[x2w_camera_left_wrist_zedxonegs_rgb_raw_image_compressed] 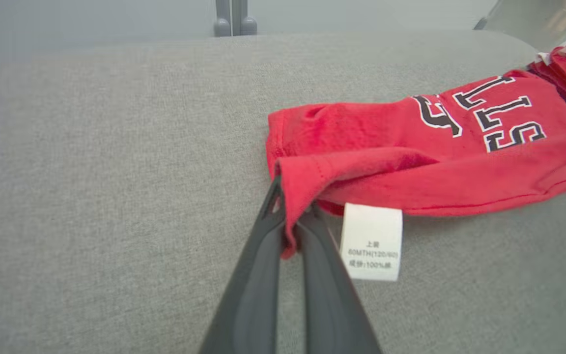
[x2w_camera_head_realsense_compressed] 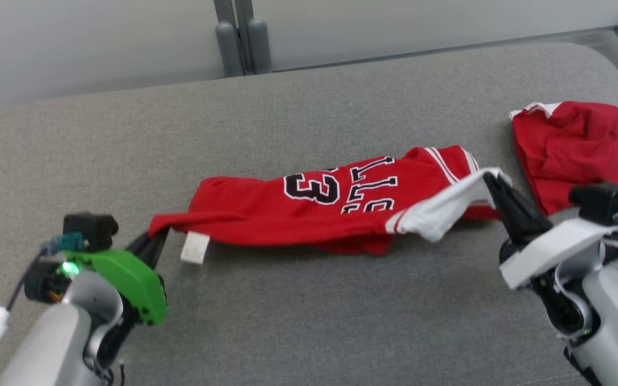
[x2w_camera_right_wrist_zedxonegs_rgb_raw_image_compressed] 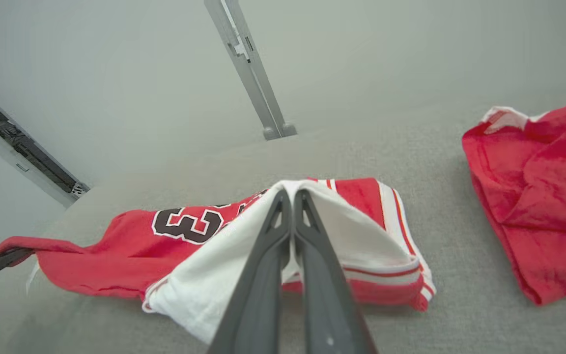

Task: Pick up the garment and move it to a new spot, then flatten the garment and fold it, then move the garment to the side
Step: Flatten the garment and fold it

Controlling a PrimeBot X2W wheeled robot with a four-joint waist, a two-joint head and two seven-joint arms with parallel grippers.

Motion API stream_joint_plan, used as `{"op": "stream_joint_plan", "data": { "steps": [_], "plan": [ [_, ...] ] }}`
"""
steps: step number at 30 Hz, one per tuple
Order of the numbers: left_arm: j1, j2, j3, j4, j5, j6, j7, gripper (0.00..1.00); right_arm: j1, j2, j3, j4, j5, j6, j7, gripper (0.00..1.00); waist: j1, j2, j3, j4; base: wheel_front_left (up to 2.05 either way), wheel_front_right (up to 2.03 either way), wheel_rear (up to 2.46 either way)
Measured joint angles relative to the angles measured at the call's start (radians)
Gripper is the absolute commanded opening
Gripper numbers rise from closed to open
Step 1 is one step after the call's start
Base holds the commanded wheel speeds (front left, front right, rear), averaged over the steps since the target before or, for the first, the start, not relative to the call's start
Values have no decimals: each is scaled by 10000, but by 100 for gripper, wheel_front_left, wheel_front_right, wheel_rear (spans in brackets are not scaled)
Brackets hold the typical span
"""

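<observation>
Now, left gripper (x2w_camera_head_realsense_compressed: 156,238): closed tight on a red corner of the garment (x2w_camera_head_realsense_compressed: 266,209), cloth pinched between the two dark fingers (x2w_camera_left_wrist_zedxonegs_rgb_raw_image_compressed: 258,285), a fold of it draped over their tips.
Right gripper (x2w_camera_head_realsense_compressed: 490,179): fingers pressed together on a white sleeve (x2w_camera_right_wrist_zedxonegs_rgb_raw_image_compressed: 204,280), cloth caught at the tips and hanging down either side of them.
Garment: strung between the two grippers, red end at the left one, white sleeve with red stripes at the right one; black, white-outlined number and letters facing up, roughly midway between them.
Label (x2w_camera_left_wrist_zedxonegs_rgb_raw_image_compressed: 371,243): small, white, printed, hanging from the red edge just right of the left gripper's fingers, close beside them.
Second red garment (x2w_camera_head_realsense_compressed: 577,150): rumpled, a bit of white at one edge, lying beyond and to the right of the right gripper, apart from the sleeve held there.
Surface (x2w_camera_head_realsense_compressed: 309,321): grey fabric cushion beneath both grippers and both garments.
Posts (x2w_camera_head_realsense_compressed: 242,37): grey, upright, well beyond both grippers at the cushion's far edge.
</observation>
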Motion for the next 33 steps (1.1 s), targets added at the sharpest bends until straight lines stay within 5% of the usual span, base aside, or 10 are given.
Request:
{"op": "stream_joint_plan", "data": {
  "steps": [9, 18, 33],
  "plan": [
    [-4576, 242, -109, 222, 81, -2, 357, 0, -4495, -817, 520, 575, 644, 0, -556, 0, 0, 0, 1385, 73, 0, 0, 0],
    [-9105, 280, -727, 2098, -167, -17, -10, 0, -9147, -1116, 1586, 2383, 12, 2, -1530, 0, 3, 0, 3054, 241, 0, 0, 0],
    [-12749, 353, -1705, 4291, -1225, -19, -646, 0, -13987, -1513, 3093, 4057, 792, 2, -1962, 0, 2, 0, 3862, 325, 0, 0, 0]
  ]
}}
